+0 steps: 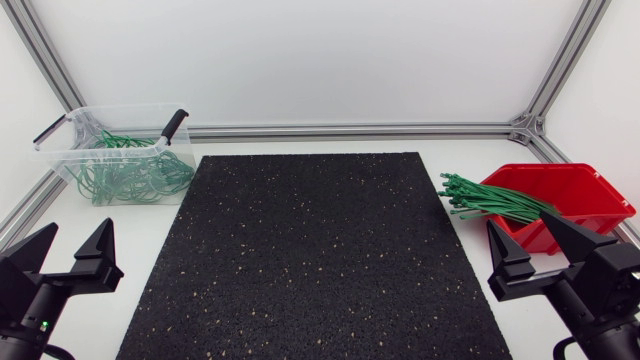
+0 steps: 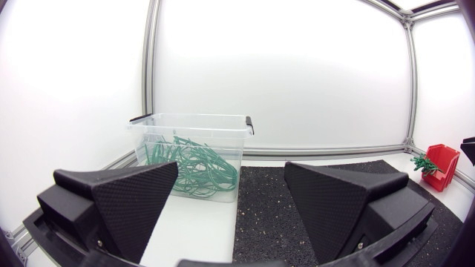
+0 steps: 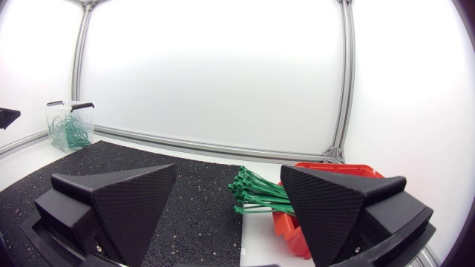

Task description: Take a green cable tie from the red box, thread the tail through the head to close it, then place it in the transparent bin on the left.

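Mid-table, black speckled rubber mat [image 1: 315, 250]. Bundle of green cable ties [image 1: 490, 200] lies in red plastic box [image 1: 590, 195], long axis pointing toward mat, just ahead of right gripper [image 1: 522, 225]: jaws spread, empty. Well apart, left gripper [image 1: 77, 232], also spread.

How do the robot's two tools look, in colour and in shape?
The left tool and the right tool are matte black, each with two broad wedge-shaped fingers whose surface has a fine woven texture. A small green light glows on the left arm's black link.
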